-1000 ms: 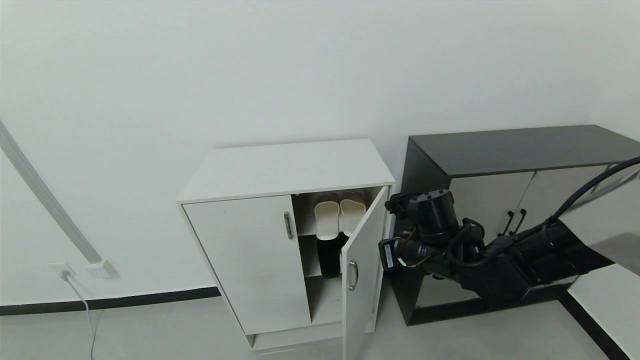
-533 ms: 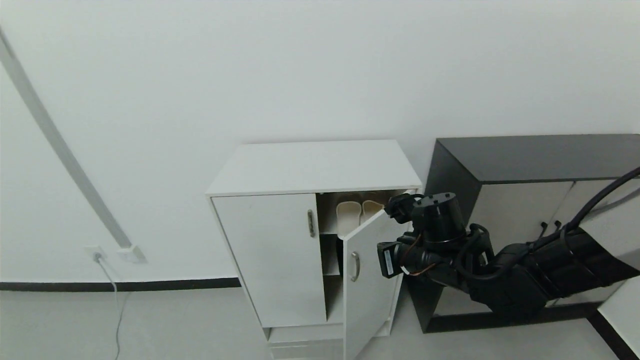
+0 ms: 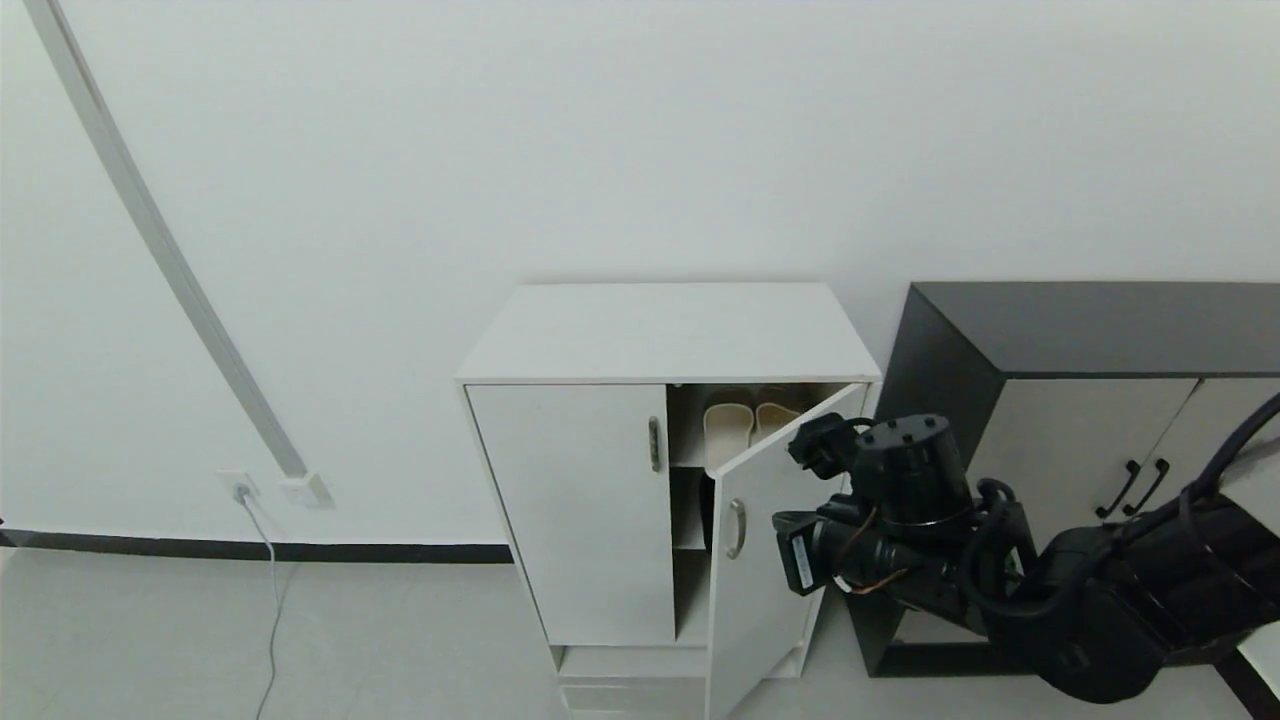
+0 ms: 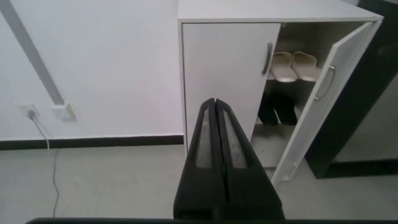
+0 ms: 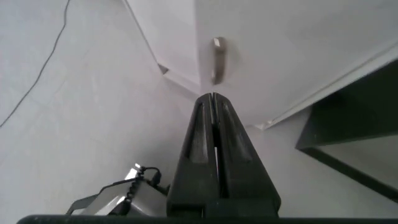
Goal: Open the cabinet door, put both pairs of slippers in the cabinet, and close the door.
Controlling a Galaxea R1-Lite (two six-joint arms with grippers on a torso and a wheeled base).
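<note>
The door point(image 3: 765, 560) of the cabinet point(image 3: 665, 330) swings further shut. A second ago it stood wide of the cabinet front; now it is partly closed but still well ajar. The head view also shifts sideways, which is the camera's move, not the cabinet's. The right gripper point(image 5: 213, 98), fingers pressed together and holding nothing, follows the door at its outer face, near the cabinet's top corner, and points toward the handle point(image 5: 217, 59). The left gripper point(image 4: 214, 104), likewise pressed together and empty, hangs well out in front of the cabinet. Beige slippers point(image 3: 728, 430) sit on the cabinet's top shelf, dark slippers point(image 4: 278, 113) on the shelf below. Loading looks done, and only pushing the door shut seems left.
</note>
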